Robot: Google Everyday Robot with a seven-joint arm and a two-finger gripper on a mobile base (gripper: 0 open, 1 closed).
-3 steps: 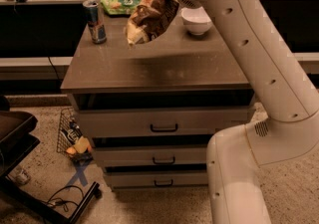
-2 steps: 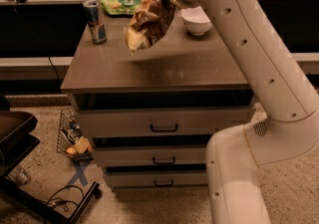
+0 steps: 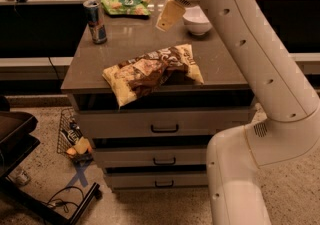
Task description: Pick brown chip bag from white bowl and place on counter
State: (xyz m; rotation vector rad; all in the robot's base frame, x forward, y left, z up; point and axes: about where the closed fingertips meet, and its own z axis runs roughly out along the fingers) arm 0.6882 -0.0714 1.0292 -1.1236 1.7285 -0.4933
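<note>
With the brown chip bag (image 3: 152, 71) lying on the tabletop (image 3: 130, 39) at its front edge, raise your end effector (image 3: 170, 15) beside the white bowl (image 3: 196, 20) straight clear; whether it's open or closed, I cannot tell.

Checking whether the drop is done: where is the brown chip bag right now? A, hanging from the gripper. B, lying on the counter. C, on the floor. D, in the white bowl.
B: the chip bag lies flat on the counter near its front edge, apart from the bowl, with the gripper up beside the bowl.
</note>
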